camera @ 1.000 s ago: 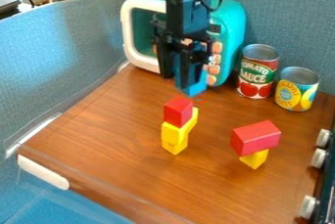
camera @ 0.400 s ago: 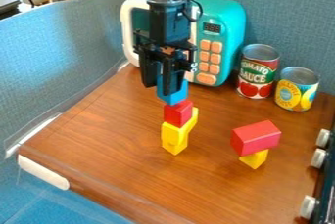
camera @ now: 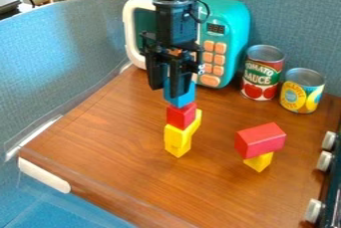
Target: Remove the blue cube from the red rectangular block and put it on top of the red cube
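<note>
Left of the middle of the view, the black gripper [camera: 168, 90] hangs down, shut on the blue cube [camera: 181, 95], whose upper part is hidden between the fingers. Directly below is the red cube [camera: 181, 116], standing on yellow blocks [camera: 178, 136]; the blue cube's lower edge meets its top in the view, and I cannot tell whether they touch. To the right, the red rectangular block [camera: 260, 140] lies on a small yellow block [camera: 259, 162], with nothing on top of it.
A teal toy microwave [camera: 230, 38] stands behind the gripper. At the back right are a tomato sauce can [camera: 262, 72] and a pineapple can [camera: 302, 90]. White knobs [camera: 324, 161] line the right edge of the brown wooden surface [camera: 126, 172].
The gripper has carried the blue cube left and a little toward the camera, from beside the stack to over the red cube. Since the later earlier frame it has shifted slightly right.
</note>
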`<state>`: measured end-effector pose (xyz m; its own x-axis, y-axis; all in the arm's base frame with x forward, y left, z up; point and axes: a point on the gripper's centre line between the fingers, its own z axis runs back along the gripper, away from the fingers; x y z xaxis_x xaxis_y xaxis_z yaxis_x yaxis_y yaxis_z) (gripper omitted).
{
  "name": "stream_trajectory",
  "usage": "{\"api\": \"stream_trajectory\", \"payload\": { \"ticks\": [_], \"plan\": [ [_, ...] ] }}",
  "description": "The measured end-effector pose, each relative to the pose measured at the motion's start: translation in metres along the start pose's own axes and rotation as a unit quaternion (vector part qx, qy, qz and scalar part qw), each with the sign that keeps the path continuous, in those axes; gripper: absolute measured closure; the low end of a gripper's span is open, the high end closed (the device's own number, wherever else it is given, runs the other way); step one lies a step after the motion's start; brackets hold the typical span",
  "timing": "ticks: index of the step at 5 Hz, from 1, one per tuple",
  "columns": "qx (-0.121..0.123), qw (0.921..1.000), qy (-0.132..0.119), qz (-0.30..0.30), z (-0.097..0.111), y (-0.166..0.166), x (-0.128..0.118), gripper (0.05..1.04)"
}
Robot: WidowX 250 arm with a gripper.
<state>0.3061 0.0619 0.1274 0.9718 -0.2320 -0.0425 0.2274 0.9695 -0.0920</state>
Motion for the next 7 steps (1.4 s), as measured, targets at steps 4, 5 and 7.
{"api": "stream_trajectory", "payload": {
  "ticks": [4, 5, 7],
  "plan": [
    [-0.008, 0.9994, 0.031, 0.015, -0.012, -0.004, 0.003, 0.077],
    [-0.009, 0.9995, 0.026, 0.017, -0.009, -0.004, 0.005, 0.082],
    [0.042, 0.9986, -0.029, -0.014, 0.035, -0.024, 0.004, 0.083]
  ]
}}
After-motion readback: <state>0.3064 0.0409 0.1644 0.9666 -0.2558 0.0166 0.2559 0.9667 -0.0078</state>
